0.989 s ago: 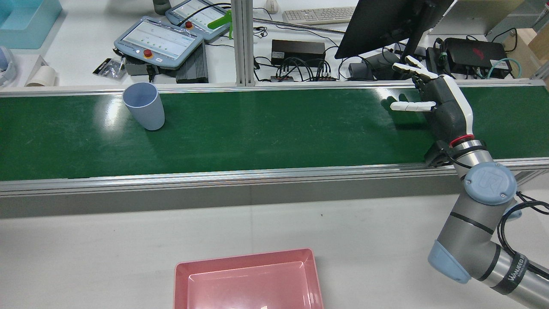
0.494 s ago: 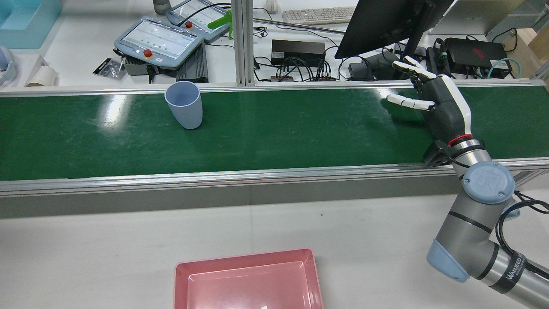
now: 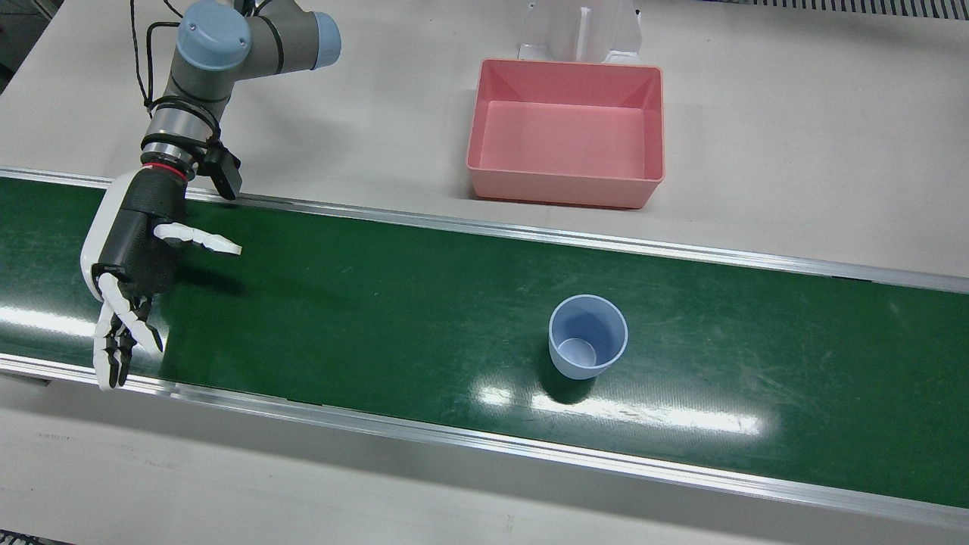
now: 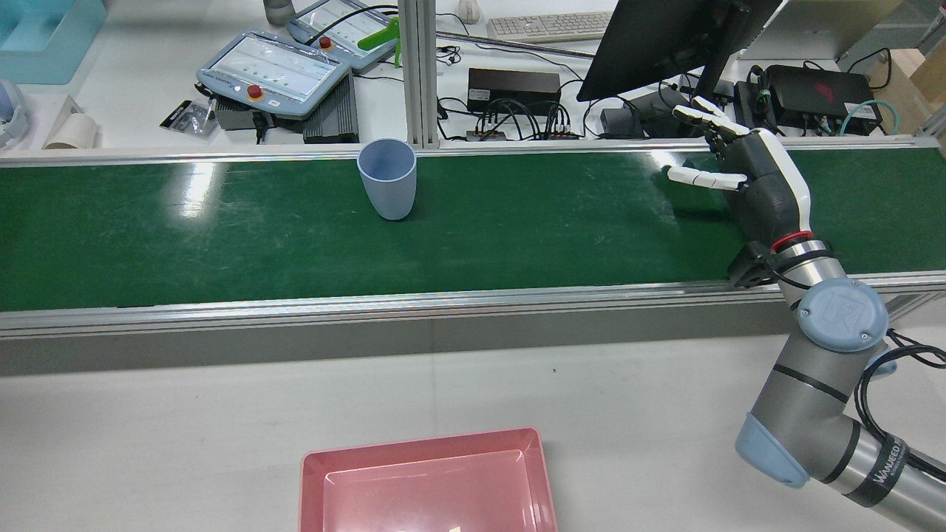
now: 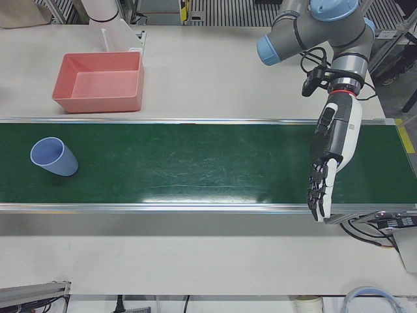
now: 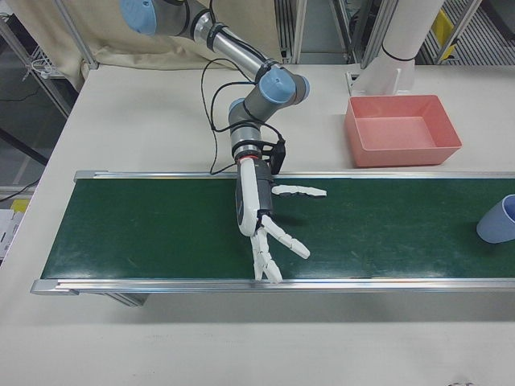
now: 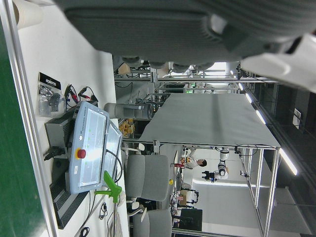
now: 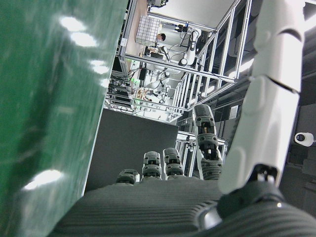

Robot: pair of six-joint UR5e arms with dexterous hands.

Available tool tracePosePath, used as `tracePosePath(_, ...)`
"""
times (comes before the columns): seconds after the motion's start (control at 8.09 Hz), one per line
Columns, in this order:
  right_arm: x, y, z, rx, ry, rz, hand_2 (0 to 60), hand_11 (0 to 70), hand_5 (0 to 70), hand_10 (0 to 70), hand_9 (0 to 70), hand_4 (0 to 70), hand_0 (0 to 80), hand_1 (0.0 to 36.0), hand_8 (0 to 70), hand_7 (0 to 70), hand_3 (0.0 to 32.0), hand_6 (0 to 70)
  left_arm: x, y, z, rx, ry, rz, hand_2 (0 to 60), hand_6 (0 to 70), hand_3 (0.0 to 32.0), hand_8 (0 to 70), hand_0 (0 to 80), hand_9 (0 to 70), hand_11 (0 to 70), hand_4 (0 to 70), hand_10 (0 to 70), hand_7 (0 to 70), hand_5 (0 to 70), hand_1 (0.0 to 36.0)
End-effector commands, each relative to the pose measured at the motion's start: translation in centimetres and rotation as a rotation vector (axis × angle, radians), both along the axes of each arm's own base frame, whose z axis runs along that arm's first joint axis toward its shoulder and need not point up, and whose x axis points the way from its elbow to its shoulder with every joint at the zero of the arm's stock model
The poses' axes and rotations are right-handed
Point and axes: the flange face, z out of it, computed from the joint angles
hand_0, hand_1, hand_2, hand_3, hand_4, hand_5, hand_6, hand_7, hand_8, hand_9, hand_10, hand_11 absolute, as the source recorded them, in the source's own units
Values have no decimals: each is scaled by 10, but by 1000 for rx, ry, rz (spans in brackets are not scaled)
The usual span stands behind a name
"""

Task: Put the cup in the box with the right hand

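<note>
Cup (image 4: pixel 386 179) has ridden the green belt (image 4: pixel 222 244) rightward toward the waiting right hand (image 4: pixel 746 177), fingers spread and empty, with the pink box (image 4: pixel 429 480) near and unfilled.

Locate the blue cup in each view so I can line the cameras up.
Front view: blue cup right of centre, upright on the green belt.
Rear view: upper middle, at the belt's far edge.
Left-front view: far left.
Right-front view: cut off at the right edge.
Left hand view: not in it.
Right hand view: not in it.
Shared landmark: pink box, off the belt on the robot's side.
</note>
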Motion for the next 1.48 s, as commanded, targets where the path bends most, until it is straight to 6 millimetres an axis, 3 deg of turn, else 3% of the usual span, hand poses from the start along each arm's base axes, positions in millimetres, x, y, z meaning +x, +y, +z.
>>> tracePosePath(0.0, -6, 5, -9, 13, -14, -17, 0, 39, 68, 12, 110, 148, 575, 167, 53, 150, 0, 47, 0, 0, 0, 0, 0, 0, 0, 0, 0, 0, 0, 0, 0, 0, 0, 0, 0, 0)
tracePosePath(0.25, -11, 9, -13, 18, -18, -29, 86, 35, 68, 8, 110, 108, 556, 197, 53, 149, 0, 46, 0, 0, 0, 0, 0, 0, 0, 0, 0, 0, 0, 0, 0, 0, 0, 0, 0, 0)
tracePosePath(0.49, -15, 12, -9, 13, -14, -39, 83, 31, 69, 5, 109, 99, 562, 198, 53, 147, 0, 46, 0, 0, 0, 0, 0, 0, 0, 0, 0, 0, 0, 0, 0, 0, 0, 0, 0, 0)
tracePosePath(0.87, -23, 15, -8, 10, -8, -52, 0, 32, 67, 6, 111, 152, 571, 167, 54, 151, 0, 47, 0, 0, 0, 0, 0, 0, 0, 0, 0, 0, 0, 0, 0, 0, 0, 0, 0, 0)
tracePosePath(0.99, -26, 16, -8, 10, -8, -57, 0, 36, 67, 10, 113, 158, 569, 165, 55, 153, 0, 47, 0, 0, 0, 0, 0, 0, 0, 0, 0, 0, 0, 0, 0, 0, 0, 0, 0, 0)
tracePosePath(1.24, -24, 16, -5, 6, -5, -54, 89, 34, 66, 8, 113, 121, 550, 193, 55, 155, 0, 47, 0, 0, 0, 0, 0, 0, 0, 0, 0, 0, 0, 0, 0, 0, 0, 0, 0, 0)
tracePosePath(1.36, -22, 15, -3, 3, -3, -48, 89, 33, 66, 8, 114, 125, 550, 192, 55, 158, 0, 48, 0, 0, 0, 0, 0, 0, 0, 0, 0, 0, 0, 0, 0, 0, 0, 0, 0, 0)
